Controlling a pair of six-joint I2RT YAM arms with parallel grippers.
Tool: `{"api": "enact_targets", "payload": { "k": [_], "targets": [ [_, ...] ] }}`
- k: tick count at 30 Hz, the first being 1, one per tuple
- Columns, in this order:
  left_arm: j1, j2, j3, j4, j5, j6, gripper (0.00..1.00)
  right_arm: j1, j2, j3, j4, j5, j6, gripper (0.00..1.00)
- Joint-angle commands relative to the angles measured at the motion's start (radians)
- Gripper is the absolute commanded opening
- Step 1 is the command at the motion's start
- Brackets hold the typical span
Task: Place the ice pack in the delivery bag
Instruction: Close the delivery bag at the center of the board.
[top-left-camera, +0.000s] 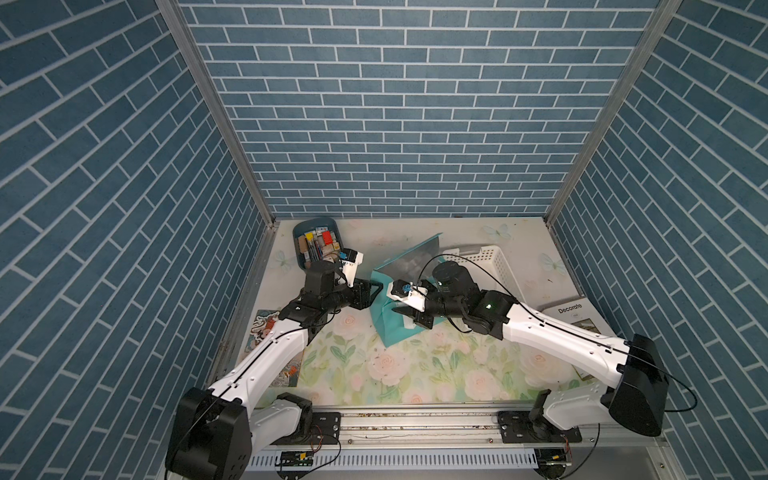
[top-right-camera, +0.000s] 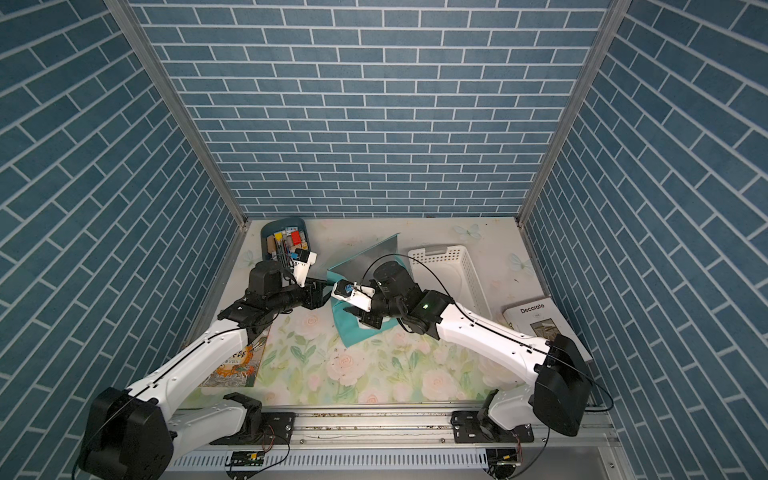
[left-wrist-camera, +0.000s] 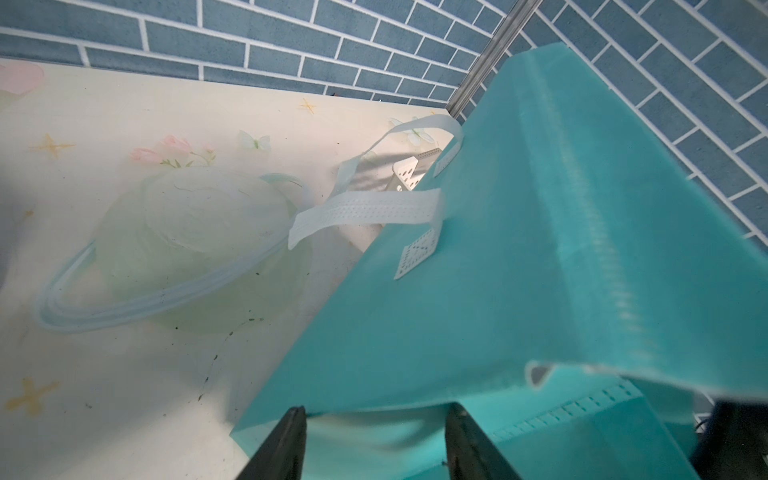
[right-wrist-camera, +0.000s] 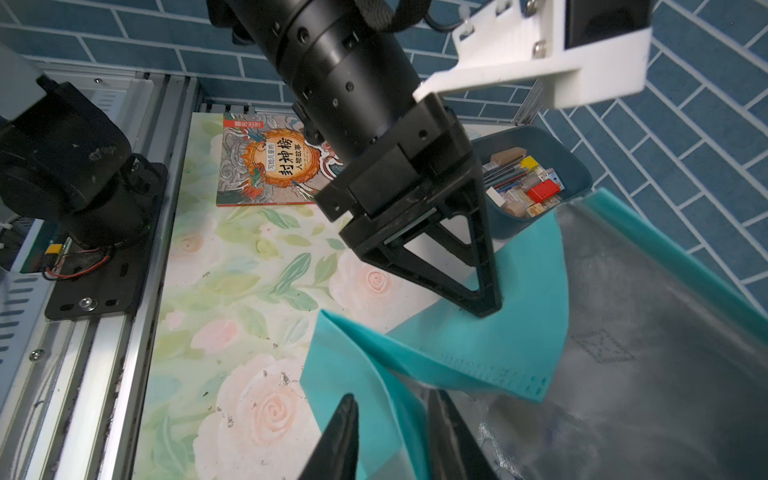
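Blue brick-pattern walls on three sides, with a floral counter below. Contents, by size:

- Delivery bag: teal, foil-lined, mid-counter between both arms, slumped, mouth gaping.
- White perforated basket: beside the bag, on the right arm's side.
- "Decorate" book at the right edge; illustrated storybook at the left edge.
- Dark-blue bin of small items: far left corner.
- White strap handle: hangs loose off the bag's outer wall.
- Left end effector: jaws apart, teal wall between them, not clamped.
- Right end effector: jaws narrowly apart across the near rim; I cannot tell whether they pinch it.
- Ice pack: not found in any view.

Risk, as I judge it: the fabric is limp, so a one-sided pull could collapse the mouth or drag the bag against the basket or bin. Neither end effector carries a pack.

Orientation: the bag's long axis seems to run from the near edge toward the back wall, with the mouth at the far end, tilted upward.
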Motion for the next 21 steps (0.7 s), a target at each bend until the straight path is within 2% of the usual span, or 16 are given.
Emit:
{"api": "enact_targets", "payload": {
  "k": [1,5,12,21],
  "targets": [
    [0.007,-0.001,0.026,0.017,0.027,0.0,0.54,0.004,0.014,0.025,0.001,0.036,-0.024,0.22],
    [0.007,-0.006,0.021,0.016,0.027,-0.017,0.51,0.005,0.001,0.012,0.037,0.065,-0.022,0.01],
    [0.007,-0.016,0.009,0.015,0.043,-0.055,0.5,-0.004,0.022,0.017,0.101,0.146,0.006,0.0],
    [0.007,-0.079,-0.069,0.103,0.059,-0.152,0.5,-0.031,0.084,0.067,0.157,0.13,0.054,0.0]
  ]
}}
